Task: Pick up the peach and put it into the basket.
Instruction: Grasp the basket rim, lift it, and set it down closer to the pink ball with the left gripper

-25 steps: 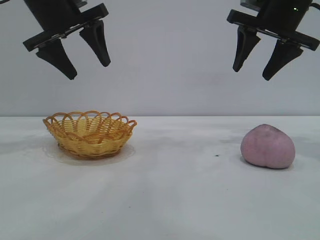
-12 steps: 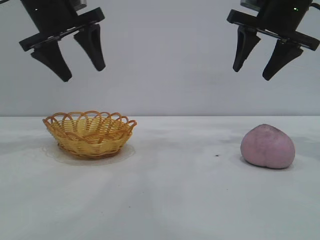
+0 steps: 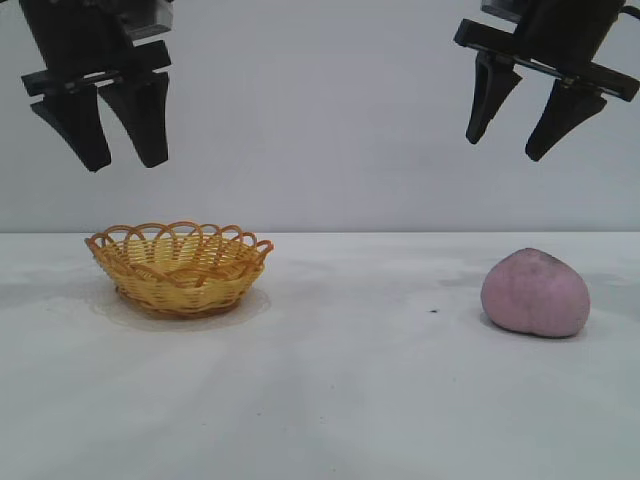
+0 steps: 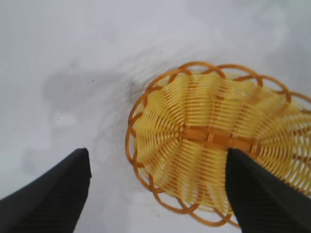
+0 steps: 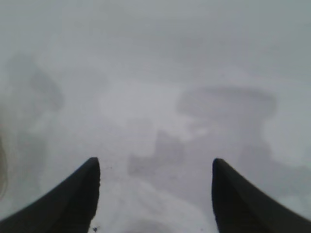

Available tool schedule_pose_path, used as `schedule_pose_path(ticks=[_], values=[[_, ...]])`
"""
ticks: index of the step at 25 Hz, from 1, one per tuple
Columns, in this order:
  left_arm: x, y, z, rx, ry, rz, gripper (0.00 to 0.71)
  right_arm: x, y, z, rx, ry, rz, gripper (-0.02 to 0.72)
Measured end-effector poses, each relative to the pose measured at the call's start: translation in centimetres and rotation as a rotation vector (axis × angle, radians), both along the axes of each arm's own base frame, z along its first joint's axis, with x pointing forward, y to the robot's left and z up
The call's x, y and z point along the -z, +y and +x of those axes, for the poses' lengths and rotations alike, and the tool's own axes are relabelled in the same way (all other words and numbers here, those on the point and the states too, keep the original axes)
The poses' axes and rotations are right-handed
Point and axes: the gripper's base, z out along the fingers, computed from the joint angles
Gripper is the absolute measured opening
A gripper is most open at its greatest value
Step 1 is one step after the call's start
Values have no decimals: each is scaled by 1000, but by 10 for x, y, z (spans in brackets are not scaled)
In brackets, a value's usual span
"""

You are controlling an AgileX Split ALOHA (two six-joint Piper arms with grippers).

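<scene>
One peach (image 3: 535,293) sits on the counter (image 3: 360,400), almost straight below the right hand (image 3: 520,135) and well apart from it. That hand hangs high with its fingers spread and nothing between them, which looks like a ready stance for dropping onto the fruit. The right wrist view shows only bare counter between its fingertips, so the peach is not yet framed by them.

One basket (image 3: 180,267) stands on the counter below the left hand (image 3: 112,160) and a little toward the right hand's side of it. The left hand is also raised, fingers somewhat apart and holding nothing. In the left wrist view the basket (image 4: 214,145) lies under one finger, with its rim reaching into the gap between the two. The basket is open side up and holds nothing, ready to receive the fruit.

Peach and basket are well apart, each under its own arm. That layout suggests the right hand is the natural one to grasp, then carry across toward the left hand's side.

Count: two hands, one peach, one basket. Nothing else lies on the counter apart from a small dark speck (image 3: 433,311) between basket and peach, nearer the peach.
</scene>
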Motion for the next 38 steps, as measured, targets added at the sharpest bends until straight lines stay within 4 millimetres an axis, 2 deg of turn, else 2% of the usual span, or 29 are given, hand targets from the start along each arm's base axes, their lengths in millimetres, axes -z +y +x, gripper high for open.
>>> schedule_pose_path(ticks=[3,8,9,12,26,29,31,32,33,38], values=[[7,-2,10,70,67,40,412,0,0,0,0,1,0,425],[18,-5,27,112,135,67,416,0,0,0,-2,4,0,425],[20,-5,30,116,139,70,390,0,0,0,-2,4,0,425],[26,-6,37,122,150,77,390,0,0,0,-2,4,0,425],[72,-10,58,166,202,98,390,0,0,-1,-5,7,-4,425],[78,-10,58,167,213,100,255,0,0,-1,-6,10,-5,425],[79,-12,58,175,219,101,104,1,0,-1,-8,14,-5,425],[78,-15,57,181,219,100,73,1,0,-1,-8,14,-5,425],[78,-16,57,183,217,100,53,1,0,-1,-8,14,-5,425],[75,-20,56,104,237,60,69,1,-1,-2,-13,15,-16,425]])
